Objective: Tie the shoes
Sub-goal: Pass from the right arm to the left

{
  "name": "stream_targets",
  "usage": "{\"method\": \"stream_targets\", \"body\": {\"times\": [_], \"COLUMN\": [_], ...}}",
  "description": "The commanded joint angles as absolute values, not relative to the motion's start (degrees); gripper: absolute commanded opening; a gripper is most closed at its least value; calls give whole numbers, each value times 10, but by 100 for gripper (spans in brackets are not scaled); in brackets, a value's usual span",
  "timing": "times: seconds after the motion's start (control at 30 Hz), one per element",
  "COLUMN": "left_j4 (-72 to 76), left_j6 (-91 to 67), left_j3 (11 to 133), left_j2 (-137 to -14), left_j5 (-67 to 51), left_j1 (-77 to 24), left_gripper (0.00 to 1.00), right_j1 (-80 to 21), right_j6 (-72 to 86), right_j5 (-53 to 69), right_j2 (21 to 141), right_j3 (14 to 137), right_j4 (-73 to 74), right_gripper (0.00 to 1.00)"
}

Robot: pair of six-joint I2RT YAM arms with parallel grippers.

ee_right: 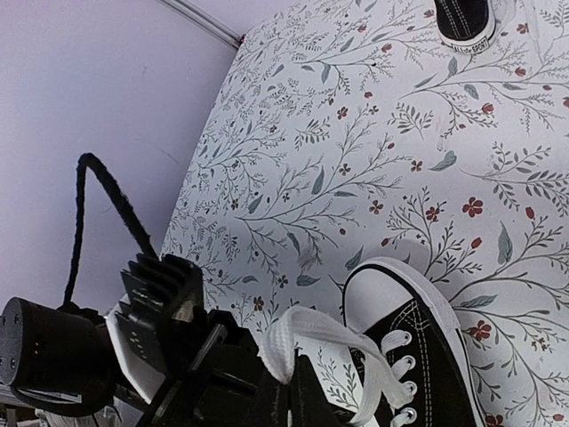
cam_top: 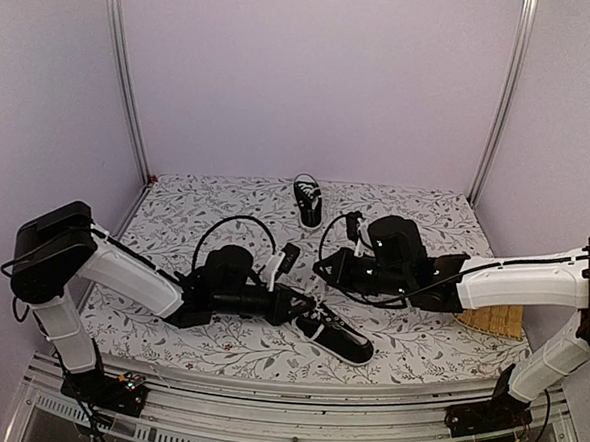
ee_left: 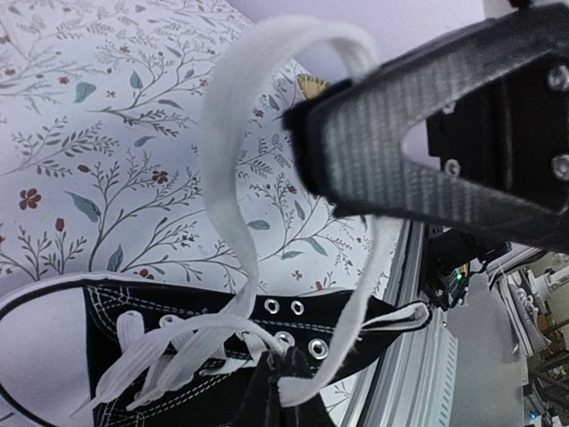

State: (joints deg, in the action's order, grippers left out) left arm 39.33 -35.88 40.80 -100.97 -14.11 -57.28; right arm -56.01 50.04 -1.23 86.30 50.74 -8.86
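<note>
Left arm (cam_top: 131,276): upper link rises from its base to a high elbow by the left wall. Forearm slopes down and rightward, low over the desk (cam_top: 216,206), wrist aimed at the near shoe (cam_top: 340,337).

Left pincer (ee_left: 280,391): closed, tips down at the shoe's eyelet rows. A strand of the white lace (ee_left: 222,178) appears pinched between them.

Right arm (cam_top: 522,280): elbow folded at the right edge. Forearm runs leftward, nearly level, toward mid-desk, so the two wrists face each other close above the near shoe.

Right pincer (ee_right: 280,396): closed on a flat loop of the same lace, which stands up out of its tips beside the white toe cap.

Lace: in the left wrist view it arches up from the eyelets in a tall loop and curves back down toward the shoe's opening. The right arm's hardware fills that view's upper right.

Near shoe: lies near the desk's front edge, between the two pincers.

Far shoe (cam_top: 307,202): sits near the back wall, well apart from both arms.
</note>
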Motion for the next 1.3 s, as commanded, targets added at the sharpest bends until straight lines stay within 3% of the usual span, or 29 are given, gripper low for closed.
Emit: {"method": "stream_targets", "body": {"times": [0.0,0.37,0.6,0.73,0.87,0.9,1.0,1.07,1.17,1.27], "left_j4": [405,328,287,302,330,335,340,337,338,338], "left_j6": [-316,-283,-275,-285,-301,-305,-312,-312,-309,-301], "left_j3": [396,401,397,389,375,373,368,367,367,368], "left_j2": [-972,-959,-950,-951,-950,-950,-951,-953,-954,-953], "left_j5": [-178,-301,-281,-269,-254,-251,-241,-240,-243,-255], "left_j1": [-575,-575,-575,-576,-577,-577,-577,-577,-575,-571], "left_gripper": [0,0,0,0,0,0,0,0,0,0], "right_j1": [-573,-582,-582,-581,-569,-565,-549,-538,-521,-508], "right_j6": [454,347,267,253,274,281,296,296,276,250], "right_j5": [-25,15,90,75,86,90,104,111,131,157], "right_j2": [852,860,926,976,1009,1006,972,943,898,858], "right_j3": [534,544,587,587,581,573,535,511,463,404], "right_j4": [-26,-80,-144,-161,-165,-171,-191,-193,-196,-211], "right_gripper": [3,6,7,8,13,17,44,56,68,73]}}
